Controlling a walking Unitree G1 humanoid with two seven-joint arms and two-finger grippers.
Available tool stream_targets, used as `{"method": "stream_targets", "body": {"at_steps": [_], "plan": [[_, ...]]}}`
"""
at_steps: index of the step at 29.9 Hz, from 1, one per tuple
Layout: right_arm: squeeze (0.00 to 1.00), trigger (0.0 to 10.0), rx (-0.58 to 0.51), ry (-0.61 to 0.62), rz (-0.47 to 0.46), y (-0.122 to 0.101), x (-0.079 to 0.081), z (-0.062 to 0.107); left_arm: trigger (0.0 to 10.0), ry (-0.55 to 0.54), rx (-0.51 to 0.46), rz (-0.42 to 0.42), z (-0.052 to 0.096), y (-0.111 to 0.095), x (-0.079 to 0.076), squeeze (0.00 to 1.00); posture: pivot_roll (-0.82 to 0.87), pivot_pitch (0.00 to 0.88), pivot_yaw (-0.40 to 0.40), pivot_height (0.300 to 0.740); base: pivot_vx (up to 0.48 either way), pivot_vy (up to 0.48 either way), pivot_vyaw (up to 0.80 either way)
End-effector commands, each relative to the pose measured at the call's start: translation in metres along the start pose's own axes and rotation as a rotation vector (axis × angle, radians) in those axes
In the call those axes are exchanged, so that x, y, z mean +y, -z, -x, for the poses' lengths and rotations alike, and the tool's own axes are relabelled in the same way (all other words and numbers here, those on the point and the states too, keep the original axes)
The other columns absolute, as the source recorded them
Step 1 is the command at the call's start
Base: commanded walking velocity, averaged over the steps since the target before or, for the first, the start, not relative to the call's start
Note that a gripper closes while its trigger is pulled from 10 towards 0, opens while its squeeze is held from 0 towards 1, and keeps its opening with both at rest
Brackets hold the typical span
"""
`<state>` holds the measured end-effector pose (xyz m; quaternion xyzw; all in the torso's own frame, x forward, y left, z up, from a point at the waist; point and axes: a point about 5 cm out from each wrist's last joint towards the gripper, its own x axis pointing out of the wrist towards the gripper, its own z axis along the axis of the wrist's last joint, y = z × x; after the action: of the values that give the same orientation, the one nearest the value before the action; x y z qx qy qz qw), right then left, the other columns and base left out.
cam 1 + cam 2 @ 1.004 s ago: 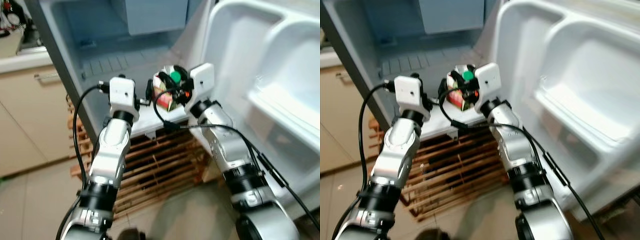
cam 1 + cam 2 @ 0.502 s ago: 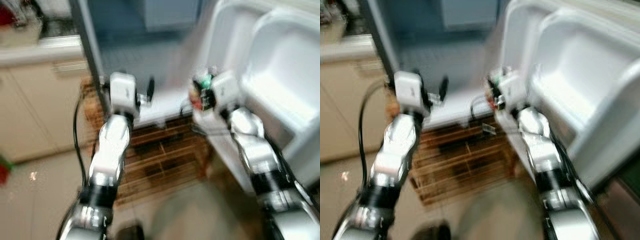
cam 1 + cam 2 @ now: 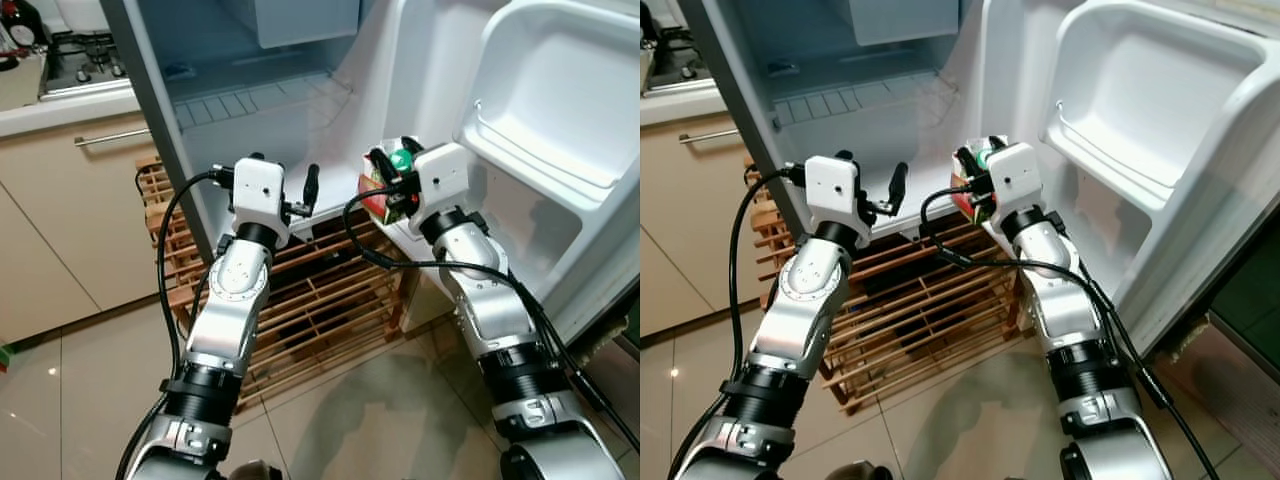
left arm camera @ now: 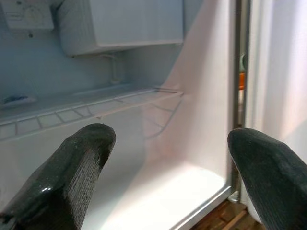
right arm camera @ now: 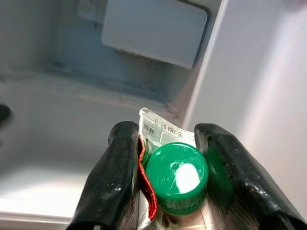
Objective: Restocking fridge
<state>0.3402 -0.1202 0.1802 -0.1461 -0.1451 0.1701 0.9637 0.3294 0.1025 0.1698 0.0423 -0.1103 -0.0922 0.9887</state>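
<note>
clamped in the right gripper (image 5: 168,179): a small red-and-white carton (image 3: 378,195) with a round green ribbed screw cap (image 5: 177,178), black rubbery fingers (image 5: 111,179) pressed against both sides near the top. printed along the carton's folded paper seam: "use by" and "c 20 may", the rest too small to read. carton held up at the near right corner of the open fridge (image 3: 262,95), just beside the hinge side of the door, above the floor and not resting on any shelf. left gripper (image 3: 306,190) raised at the near edge of the fridge opening, its two blunt matte fingers (image 4: 72,175) spread wide apart with nothing between them. inside: smooth white plastic walls, a thin wire shelf (image 4: 96,108) across the middle, a boxy grey-white compartment (image 4: 122,24) at the top. to the right, the open door (image 3: 1140,130) with moulded glossy white pockets. below the fridge, a slatted wooden rack (image 3: 310,300) on glossy beige tile floor (image 3: 90,380). far left, pale cabinets (image 3: 60,210) with a slim metal handle.
</note>
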Motion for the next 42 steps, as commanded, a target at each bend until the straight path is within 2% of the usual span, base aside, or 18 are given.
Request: {"method": "stream_targets", "body": {"at_steps": [1, 6, 7, 8, 9, 10, 13, 14, 20, 22, 23, 24, 26, 27, 28, 29, 30, 42], "plan": [[0.0, 0.0, 0.037, 0.022, 0.058, 0.009, -0.008, 0.006, 10.0, -0.019, 0.008, -0.009, -0.001, -0.001, 0.005, 0.0, -0.02, 0.0, 0.027, 0.74, 0.0, 0.0, 0.0], [0.0, 0.0, 0.151, 0.094, 0.168, 0.031, -0.036, 0.023, 10.0, -0.022, 0.018, -0.009, -0.002, 0.0, 0.006, 0.0, -0.03, 0.0, 0.033, 0.74, 0.0, 0.0, 0.0], [0.0, 0.0, 0.151, 0.094, 0.168, 0.031, -0.036, 0.023, 10.0, -0.022, 0.018, -0.009, -0.002, 0.0, 0.006, 0.0, -0.03, 0.0, 0.033, 0.74, 0.0, 0.0, 0.0], [0.0, 0.0, 0.188, 0.123, 0.21, 0.037, -0.048, 0.029, 10.0, -0.024, 0.021, -0.008, -0.003, 0.001, 0.007, 0.0, -0.03, 0.0, 0.036, 0.74, 0.0, 0.0, 0.0], [0.0, 0.0, 0.188, 0.123, 0.21, 0.037, -0.048, 0.029, 10.0, -0.024, 0.021, -0.008, -0.003, 0.001, 0.007, 0.0, -0.03, 0.0, 0.036, 0.74, 0.0, 0.0, 0.0], [0.0, 0.0, 0.24, 0.175, 0.271, 0.044, -0.071, 0.039, 10.0, -0.026, 0.023, -0.005, -0.004, 0.0, 0.007, 0.0, -0.04, 0.0, 0.04, 0.74, 0.0, 0.0, 0.0], [0.0, 0.0, 0.252, 0.196, 0.305, 0.044, -0.081, 0.042, 10.0, -0.025, 0.024, -0.004, -0.005, -0.001, 0.008, 0.0, -0.05, 0.0, 0.058, 0.74, 0.0, 0.0, 0.0], [0.0, 0.0, 0.251, 0.23, 0.366, 0.04, -0.093, 0.043, 10.0, -0.015, 0.029, -0.007, -0.005, -0.001, 0.009, 0.0, -0.05, 0.0, 0.067, 0.74, 0.0, 0.0, 0.0], [0.0, 0.0, 0.236, 0.257, 0.469, 0.035, -0.099, 0.041, 10.0, -0.006, 0.037, -0.012, -0.004, 0.0, 0.011, 0.0, -0.05, 0.0, 0.073, 0.74, 0.0, 0.0, 0.0], [0.0, 0.0, 0.205, 0.25, 0.423, 0.03, -0.092, 0.036, 10.0, -0.004, 0.034, -0.011, -0.007, -0.001, 0.01, 0.0, -0.05, 0.0, 0.069, 0.74, 0.0, 0.0, 0.0], [0.0, 0.0, 0.167, 0.241, 0.319, 0.026, -0.084, 0.031, 10.0, -0.004, 0.033, -0.011, -0.007, -0.002, 0.01, 0.0, -0.05, 0.0, 0.065, 0.74, 0.0, 0.0, 0.0], [0.0, 0.0, 0.167, 0.241, 0.319, 0.026, -0.084, 0.031, 10.0, -0.004, 0.033, -0.011, -0.007, -0.002, 0.01, 0.0, -0.05, 0.0, 0.065, 0.74, 0.0, 0.0, 0.0], [0.0, 0.0, 0.062, 0.165, 0.012, 0.012, -0.054, 0.018, 10.0, -0.003, 0.033, -0.011, -0.007, -0.001, 0.009, 0.0, -0.05, 0.0, 0.059, 0.74, 0.0, 0.0, 0.0], [0.0, 0.0, 0.062, 0.165, 0.012, 0.012, -0.054, 0.018, 10.0, -0.003, 0.033, -0.011, -0.007, -0.001, 0.009, 0.0, -0.05, 0.0, 0.059, 0.74, 0.0, 0.0, 0.0], [0.0, 0.0, 0.013, 0.096, -0.199, 0.003, -0.027, 0.009, 10.0, -0.003, 0.034, -0.011, -0.007, -0.001, 0.007, 0.0, -0.05, 0.0, 0.054, 0.74, 0.0, 0.0, 0.0], [0.0, 0.0, 0.013, 0.096, -0.199, 0.003, -0.027, 0.009, 10.0, -0.003, 0.034, -0.011, -0.007, -0.001, 0.007, 0.0, -0.05, 0.0, 0.054, 0.74, 0.0, 0.0, 0.0], [0.0, 0.0, 0.013, 0.07, -0.267, 0.002, -0.013, 0.004, 10.0, -0.004, 0.034, -0.001, -0.006, 0.0, 0.006, 0.0, -0.04, 0.0, 0.053, 0.74, 0.0, 0.0, 0.0], [0.0, 0.0, -0.049, -0.12, -0.39, -0.021, 0.035, -0.023, 10.0, 0.028, 0.0, -0.009, -0.007, -0.005, -0.001, 0.0, -0.02, 0.0, 0.044, 0.74, 0.287, 0.144, 0.0]]}}
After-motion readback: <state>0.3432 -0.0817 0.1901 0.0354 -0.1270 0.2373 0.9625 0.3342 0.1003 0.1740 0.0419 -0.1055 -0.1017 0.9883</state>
